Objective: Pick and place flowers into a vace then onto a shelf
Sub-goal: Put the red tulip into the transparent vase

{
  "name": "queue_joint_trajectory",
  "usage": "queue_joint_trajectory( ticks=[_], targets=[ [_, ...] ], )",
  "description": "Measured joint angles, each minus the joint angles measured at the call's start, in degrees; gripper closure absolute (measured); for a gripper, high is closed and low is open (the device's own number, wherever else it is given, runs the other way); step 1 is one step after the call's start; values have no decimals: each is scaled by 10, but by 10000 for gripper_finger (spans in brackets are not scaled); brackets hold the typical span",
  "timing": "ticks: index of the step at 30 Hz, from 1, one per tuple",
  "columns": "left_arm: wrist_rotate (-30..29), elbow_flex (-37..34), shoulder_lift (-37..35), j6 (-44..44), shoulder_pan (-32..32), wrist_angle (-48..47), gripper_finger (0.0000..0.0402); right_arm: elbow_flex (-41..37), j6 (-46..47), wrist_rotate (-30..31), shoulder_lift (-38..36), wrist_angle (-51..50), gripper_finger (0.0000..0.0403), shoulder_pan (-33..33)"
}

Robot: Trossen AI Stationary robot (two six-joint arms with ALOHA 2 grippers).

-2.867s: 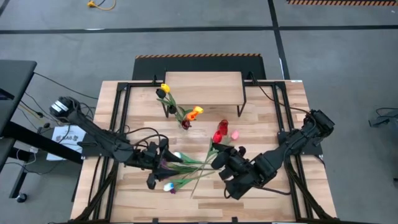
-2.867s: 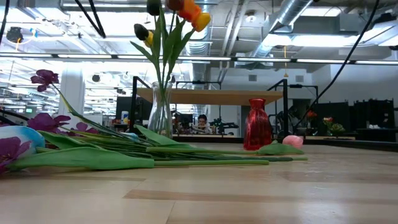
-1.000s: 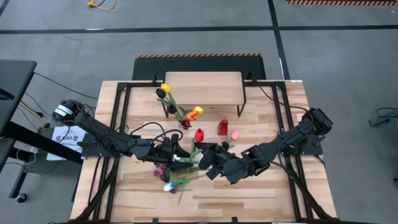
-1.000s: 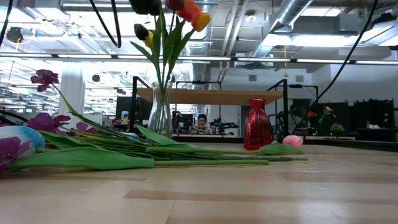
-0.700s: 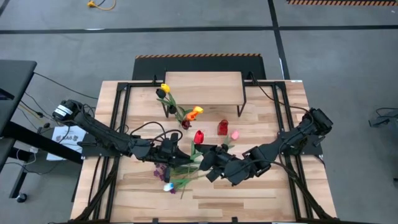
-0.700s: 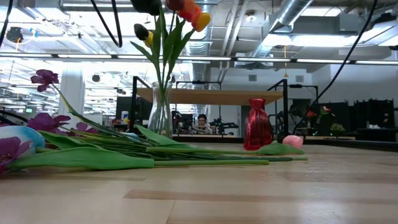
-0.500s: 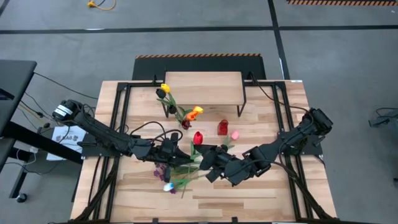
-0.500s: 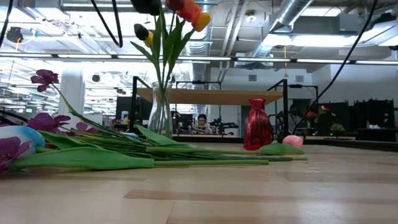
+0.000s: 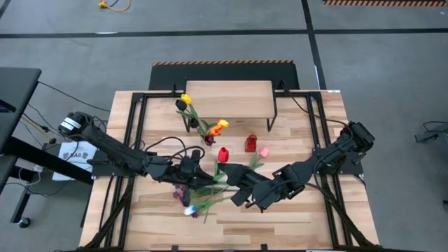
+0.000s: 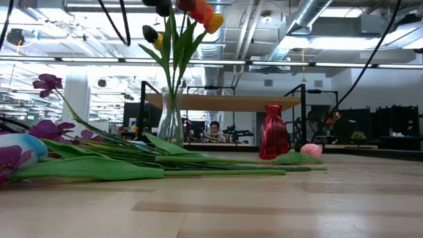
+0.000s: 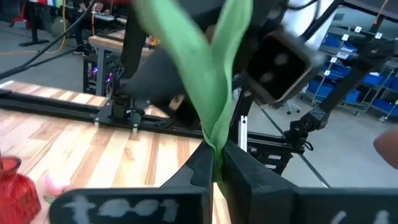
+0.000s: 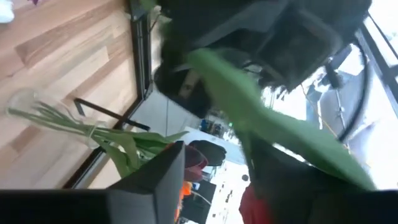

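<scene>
My left gripper (image 9: 204, 172) is shut on a red tulip (image 9: 223, 154) near the table's middle, above the loose flowers (image 9: 198, 199). My right gripper (image 9: 234, 183) stands close beside it on the right, open. The tulip's green leaf (image 12: 267, 127) runs between its fingers. A clear vase (image 9: 190, 124) near the shelf's left legs holds yellow, dark and orange tulips. The shelf (image 9: 229, 99) stands at the far edge. Neither gripper shows in the low view. My left gripper pinches the red tulip's green stem and leaf base (image 11: 214, 142) between its two fingers, which come level from the table's left. The leaves fan out beyond the fingertips (image 11: 202, 163). The tulip's head (image 9: 223, 154) points toward the far edge. I cannot tell whether my right gripper touches the leaf.
A small red vase (image 9: 250, 143) and a loose pink flower head (image 9: 264, 152) sit just right of the held tulip, in front of the shelf. Purple sprigs and green-stemmed tulips (image 10: 99, 158) lie in a pile at the near left. Black frame rails run along both table sides.
Since about three seconds ago, my left gripper has gone toward the table's right and my right gripper toward its left, carrying the red tulip, so the two now meet at the middle. In the last second, the tulip has kept its place and my right gripper has shifted slightly toward the near edge.
</scene>
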Motion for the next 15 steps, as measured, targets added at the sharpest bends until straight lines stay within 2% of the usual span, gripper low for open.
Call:
queue_joint_trajectory(
  ticks=[3,7,15],
  targets=[
    [-10,10,-14,16,-13,-23,401,0,21,0,0,-13,197,1],
    [-79,23,-43,40,-37,-88,401,0,57,5,0,-15,173,8],
    [-199,26,-103,40,-56,-182,401,0,56,2,0,-17,170,27]
  ],
)
